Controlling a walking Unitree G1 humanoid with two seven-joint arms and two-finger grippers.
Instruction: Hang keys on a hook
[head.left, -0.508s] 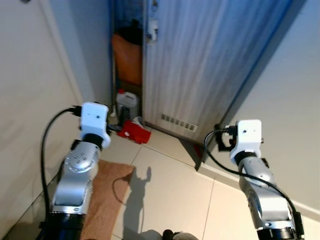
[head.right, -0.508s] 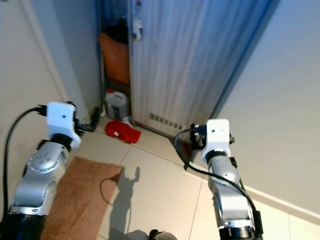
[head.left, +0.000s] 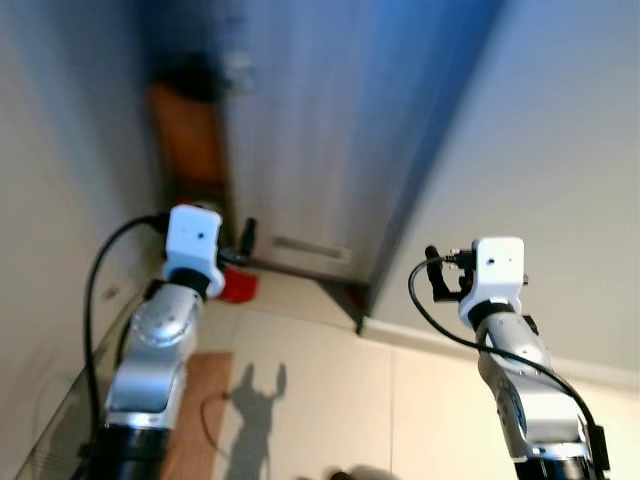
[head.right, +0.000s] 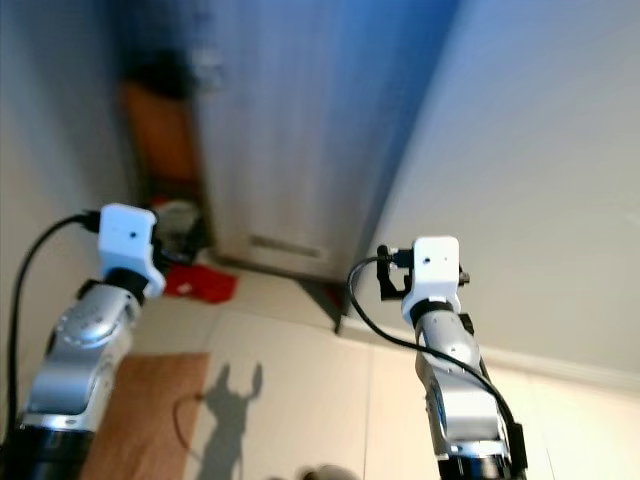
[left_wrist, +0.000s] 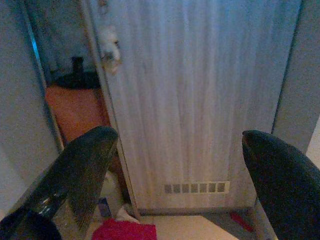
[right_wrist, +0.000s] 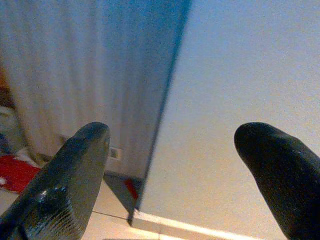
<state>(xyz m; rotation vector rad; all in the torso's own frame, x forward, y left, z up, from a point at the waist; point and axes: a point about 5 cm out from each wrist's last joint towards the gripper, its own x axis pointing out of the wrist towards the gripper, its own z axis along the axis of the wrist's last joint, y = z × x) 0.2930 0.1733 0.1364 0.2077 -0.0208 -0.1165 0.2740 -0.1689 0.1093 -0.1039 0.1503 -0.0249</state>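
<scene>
My left gripper (head.left: 245, 240) is raised at chest height and points at a grey wood-grain door (head.left: 320, 130). It is open, with nothing between its fingers (left_wrist: 85, 170). A pale door handle (left_wrist: 109, 42) sits on the door's edge, in the left wrist view. My right gripper (head.left: 437, 280) is also raised and open, its fingers (right_wrist: 75, 175) empty. It faces the line where the door's blue-lit frame (right_wrist: 170, 90) meets a plain white wall (right_wrist: 240, 100).
An open gap left of the door holds an orange object (head.left: 185, 130). A red cloth-like thing (head.left: 238, 285) lies on the tile floor below it. A brown mat (head.left: 195, 400) is by my left arm. A white baseboard (head.left: 470, 345) runs along the right wall.
The whole picture has shifted left and blurred, so the camera has turned right. More of the white wall shows. Both arms hold the same raised pose, with the grippers still open.
</scene>
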